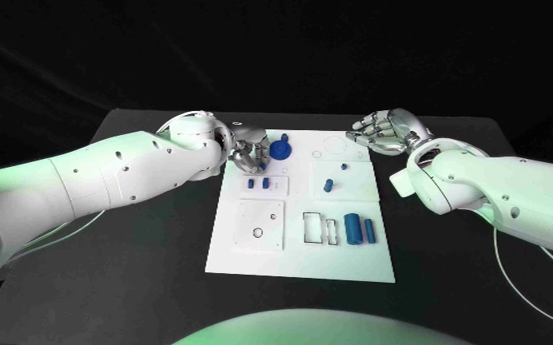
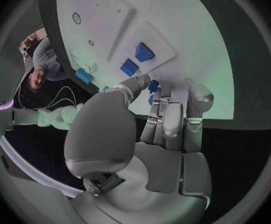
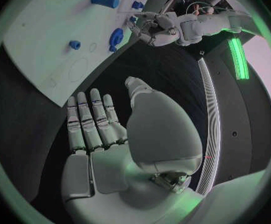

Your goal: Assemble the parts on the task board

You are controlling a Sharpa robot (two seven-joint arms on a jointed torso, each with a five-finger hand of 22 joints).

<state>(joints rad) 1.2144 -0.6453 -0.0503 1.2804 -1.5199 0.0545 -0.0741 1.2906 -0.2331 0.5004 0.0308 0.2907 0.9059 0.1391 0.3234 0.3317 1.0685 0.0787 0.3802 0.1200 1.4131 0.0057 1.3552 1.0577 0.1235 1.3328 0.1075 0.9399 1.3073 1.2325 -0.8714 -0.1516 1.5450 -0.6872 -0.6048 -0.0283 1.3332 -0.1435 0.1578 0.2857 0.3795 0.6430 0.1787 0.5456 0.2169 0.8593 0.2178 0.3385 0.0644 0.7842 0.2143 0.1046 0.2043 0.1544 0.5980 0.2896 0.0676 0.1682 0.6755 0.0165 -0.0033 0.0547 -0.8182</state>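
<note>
The white task board lies in the middle of the table. My left hand is over its far left corner. In the left wrist view its thumb and fingertips pinch a small blue part. A round blue part stands just beside those fingers. Two small blue blocks and a blue peg sit mid-board. A large blue cylinder and a slimmer one lie near a rectangular slot. My right hand hovers off the far right corner, fingers apart, holding nothing.
A raised white plate with two small holes sits on the board's near left. The black table surrounds the board on both sides. A thin cable trails near my right arm.
</note>
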